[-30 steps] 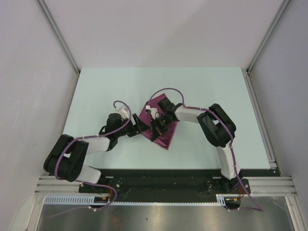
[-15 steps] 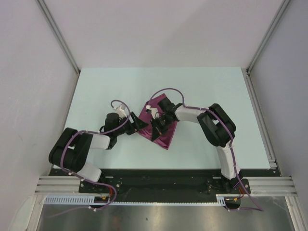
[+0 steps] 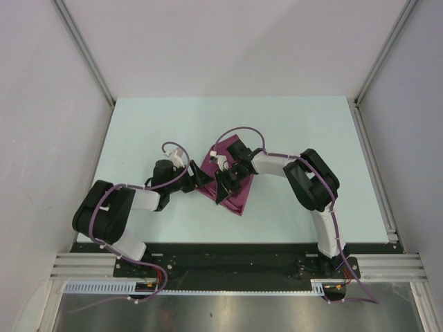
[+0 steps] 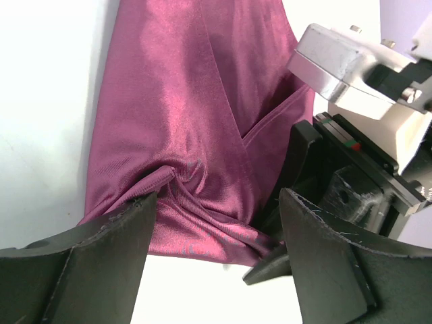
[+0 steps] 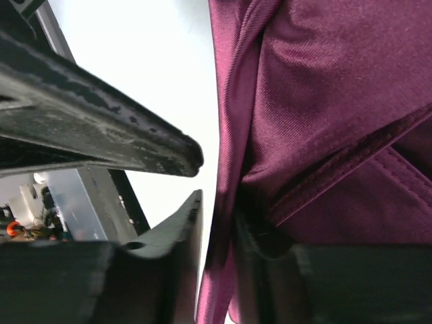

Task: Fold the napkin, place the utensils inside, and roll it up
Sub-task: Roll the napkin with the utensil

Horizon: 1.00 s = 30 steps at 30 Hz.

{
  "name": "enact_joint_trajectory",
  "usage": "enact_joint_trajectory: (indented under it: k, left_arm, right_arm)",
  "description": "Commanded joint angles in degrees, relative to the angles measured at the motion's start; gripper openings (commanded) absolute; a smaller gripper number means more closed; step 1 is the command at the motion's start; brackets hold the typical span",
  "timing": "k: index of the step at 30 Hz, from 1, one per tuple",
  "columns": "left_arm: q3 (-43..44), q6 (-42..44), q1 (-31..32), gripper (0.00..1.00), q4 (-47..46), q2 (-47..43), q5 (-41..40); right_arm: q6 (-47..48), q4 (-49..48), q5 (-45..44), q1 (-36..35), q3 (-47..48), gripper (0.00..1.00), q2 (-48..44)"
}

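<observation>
The napkin [image 3: 239, 197] lies folded at the centre of the top view, between both arms. Expect it to be light, limp and slick. It will bunch rather than hold a crease, so take it by a doubled edge, not the flat middle. Your left claw [image 4: 216, 202] is spread wide astride the puckered edge, holding nothing. Your right claw [image 5: 217, 223] is narrowly parted, with a fold running loosely between its tips.

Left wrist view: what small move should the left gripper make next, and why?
Probably close the left gripper on the puckered bunch of the napkin. Its open fingers flank that bunch, and the right gripper, jaws narrowly apart around the napkin's edge beside it, may not be gripping, so the fold needs a hold.
</observation>
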State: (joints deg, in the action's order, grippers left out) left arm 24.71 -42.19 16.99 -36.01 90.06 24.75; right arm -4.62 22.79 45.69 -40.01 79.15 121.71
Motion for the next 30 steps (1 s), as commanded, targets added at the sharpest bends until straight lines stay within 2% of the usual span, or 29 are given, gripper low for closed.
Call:
enact_joint_trajectory:
  k: [1,2,8,16,22,23,26,30]
  left_arm:
    - [0.3,4.3,-0.6,0.80,7.9,-0.6,-7.6]
    - [0.1,4.5,-0.6,0.80,8.1,-0.7,-7.9]
    - [-0.2,4.2,-0.6,0.80,7.8,-0.2,-6.5]
    - [-0.8,4.2,-0.7,0.80,7.2,0.1,-5.8]
    - [-0.8,4.2,-0.8,0.80,7.1,0.1,-5.1]
    - [-0.8,4.1,-0.8,0.80,7.1,0.3,-4.9]
    - [-0.9,4.0,-0.9,0.80,7.3,0.2,-4.5]
    - [-0.7,3.4,-1.1,0.80,7.6,0.3,-3.8]
  right_arm:
    - [-0.4,0.7,-1.0,-0.3,-1.0,0.35,-1.5]
    - [-0.5,0.7,-1.1,-0.2,-1.1,0.41,-2.4]
    - [-1.0,0.7,-4.4,0.2,-3.3,0.53,-7.4]
    - [-0.7,-0.9,-13.0,1.1,-9.3,0.64,-18.6]
    - [-0.6,-10.2,-25.6,-0.3,-19.0,0.75,-29.3]
    - [-0.3,-11.6,-30.8,-1.2,-21.2,0.76,-32.3]
    - [3.0,-15.4,-40.9,-6.4,-23.9,0.80,-36.0]
    - [6.6,-19.8,-52.1,-13.8,-26.9,0.80,-36.8]
